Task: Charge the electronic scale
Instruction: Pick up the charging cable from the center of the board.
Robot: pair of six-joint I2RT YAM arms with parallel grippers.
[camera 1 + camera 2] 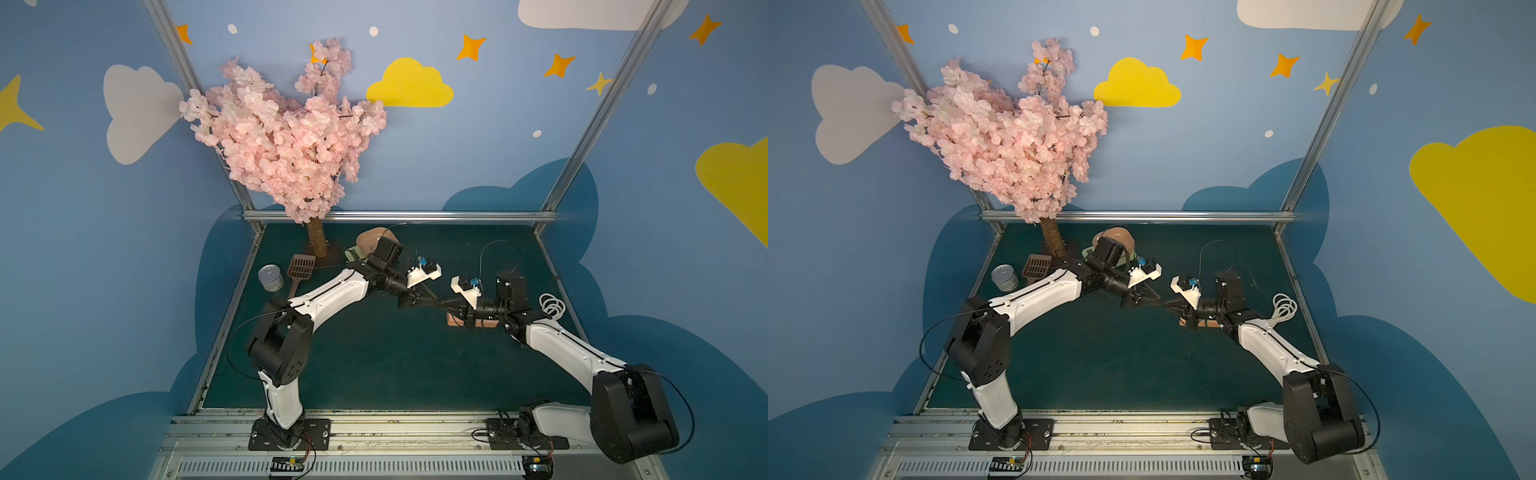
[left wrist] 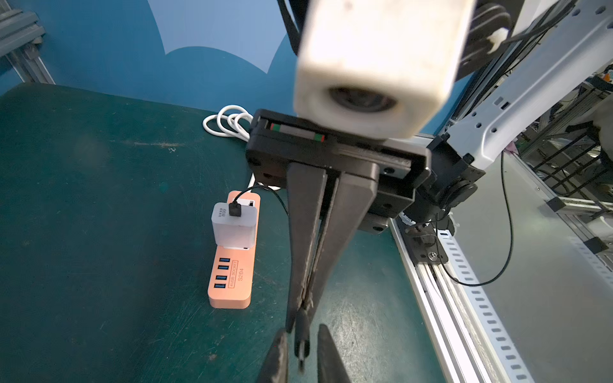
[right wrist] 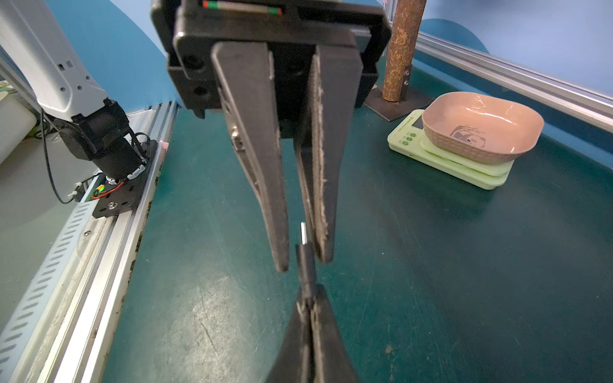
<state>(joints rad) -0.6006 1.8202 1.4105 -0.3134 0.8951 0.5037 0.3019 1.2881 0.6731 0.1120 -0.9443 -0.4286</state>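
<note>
Plug handover over the counter (image 1: 374,365)
The right gripper (image 3: 310,315) pinches the cable plug (image 3: 305,262); the left gripper (image 2: 302,330), jaws narrowly apart, should square onto its body before closing. The electronic scale (image 1: 352,253) sits at eleven o'clock.

Soft overhead light leaves both top views evenly lit, the green mat (image 1: 374,365) almost shadowless and the frame posts (image 1: 598,116) around it splayed by the wide lens; in the wrist views pale glare streaks the mat, while the white camera housing (image 2: 374,66) above it and the left gripper (image 2: 302,359) tips are blurred.
</note>
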